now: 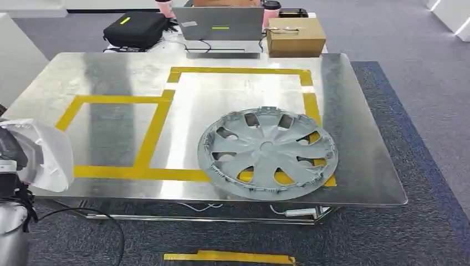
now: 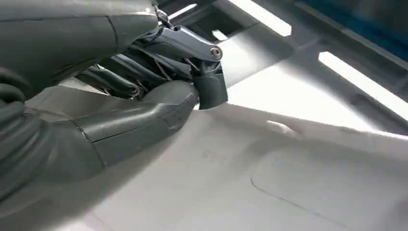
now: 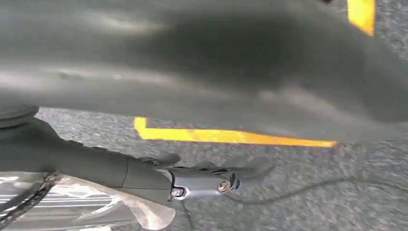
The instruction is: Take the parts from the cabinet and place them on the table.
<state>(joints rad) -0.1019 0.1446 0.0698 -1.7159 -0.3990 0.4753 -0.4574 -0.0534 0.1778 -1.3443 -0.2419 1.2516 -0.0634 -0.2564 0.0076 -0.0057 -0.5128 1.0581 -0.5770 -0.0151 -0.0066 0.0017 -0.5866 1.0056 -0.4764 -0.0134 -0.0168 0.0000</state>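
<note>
A white moulded part (image 1: 47, 152) hangs just off the steel table's (image 1: 111, 72) near left corner, and my left hand (image 1: 8, 149) grips it there. In the left wrist view my left hand (image 2: 159, 96) has thumb and fingers clamped over the edge of the white part (image 2: 269, 178). A grey hubcap (image 1: 267, 151) lies flat on the table at the near right, overlapping the yellow tape outline (image 1: 155, 127). My right hand (image 3: 202, 180) hangs low over grey carpet with its fingers stretched out and nothing in them.
Beyond the table's far edge stand a laptop (image 1: 221, 25), a cardboard box (image 1: 295, 36) and a black bag (image 1: 134, 27). A power strip (image 1: 299, 212) and cables lie under the table. A yellow tape strip (image 1: 228, 256) marks the floor in front.
</note>
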